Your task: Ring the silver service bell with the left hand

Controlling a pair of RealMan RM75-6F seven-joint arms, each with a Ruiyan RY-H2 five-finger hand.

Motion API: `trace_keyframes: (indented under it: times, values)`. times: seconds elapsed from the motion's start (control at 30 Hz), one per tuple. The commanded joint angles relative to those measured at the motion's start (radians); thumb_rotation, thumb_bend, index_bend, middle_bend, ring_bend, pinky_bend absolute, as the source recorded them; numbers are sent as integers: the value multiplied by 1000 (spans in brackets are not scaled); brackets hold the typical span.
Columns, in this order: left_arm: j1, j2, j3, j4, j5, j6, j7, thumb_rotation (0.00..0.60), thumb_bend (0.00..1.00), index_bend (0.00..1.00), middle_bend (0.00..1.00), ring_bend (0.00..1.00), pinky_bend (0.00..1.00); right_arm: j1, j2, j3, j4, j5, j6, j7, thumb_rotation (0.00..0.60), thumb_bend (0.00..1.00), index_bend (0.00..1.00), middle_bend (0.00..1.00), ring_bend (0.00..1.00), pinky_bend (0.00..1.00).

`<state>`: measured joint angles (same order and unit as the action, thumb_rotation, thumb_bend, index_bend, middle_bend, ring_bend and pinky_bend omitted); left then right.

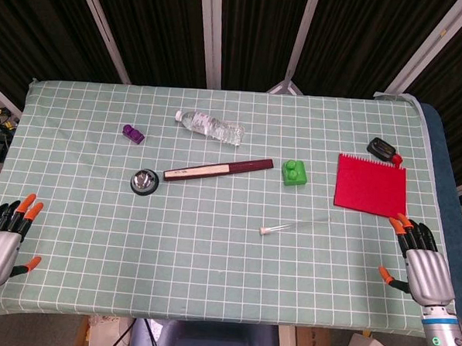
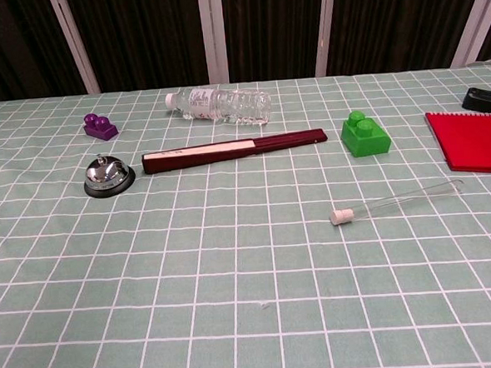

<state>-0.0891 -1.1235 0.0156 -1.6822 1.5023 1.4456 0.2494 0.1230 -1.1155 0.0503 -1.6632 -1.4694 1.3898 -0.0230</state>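
Note:
The silver service bell (image 1: 144,181) (image 2: 108,175) on its black base stands on the green checked cloth, left of centre. My left hand (image 1: 3,238) rests at the near left corner of the table, fingers apart and empty, well short of the bell. My right hand (image 1: 420,264) lies at the near right edge, also spread and holding nothing. Neither hand shows in the chest view.
A dark red closed fan (image 1: 218,170) (image 2: 233,150) lies just right of the bell. Behind are a purple block (image 1: 133,133) and a plastic bottle (image 1: 209,127). A green block (image 1: 294,173), a glass tube (image 1: 294,224), a red spiral notebook and a black device (image 1: 384,148) lie to the right.

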Motion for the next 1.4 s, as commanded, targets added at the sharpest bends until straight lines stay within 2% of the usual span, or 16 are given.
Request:
trace_keyframes:
  times: [0.03, 0.53, 0.77, 0.9, 1.07, 1.17, 1.4]
  values:
    - [-1, 0, -1, 0, -1, -2, 1, 600, 162, 0, 0, 0, 0, -1, 1, 0, -1, 2, 0, 2, 600, 289, 0, 0, 0, 0]
    - [-15, -1, -11, 6, -14, -25, 3, 600, 162, 0, 0, 0, 0, -5, 4, 0, 0, 3, 4, 4, 600, 288, 0, 0, 0, 0]
    - [-82, -4, -46, -14, -26, -97, 60, 600, 180, 0, 0, 0, 0, -3, 6, -1, -1, 5, -3, 13, 600, 288, 0, 0, 0, 0]
    - [-140, -17, -79, -28, -34, -150, 120, 600, 249, 0, 0, 0, 0, -1, 7, -1, -2, 2, -5, 18, 600, 288, 0, 0, 0, 0]
    - [-241, -63, -144, -39, -121, -269, 190, 600, 492, 0, 0, 0, 0, 3, 6, -1, -3, 2, -11, 22, 600, 288, 0, 0, 0, 0]
    - [-304, -107, -183, -28, -196, -336, 259, 600, 585, 0, 0, 0, 0, 4, 6, -1, -3, 3, -14, 25, 600, 289, 0, 0, 0, 0]
    - [-417, -206, -223, 18, -353, -436, 408, 600, 639, 0, 0, 0, 0, 5, 10, -1, -6, 5, -20, 40, 600, 289, 0, 0, 0, 0]
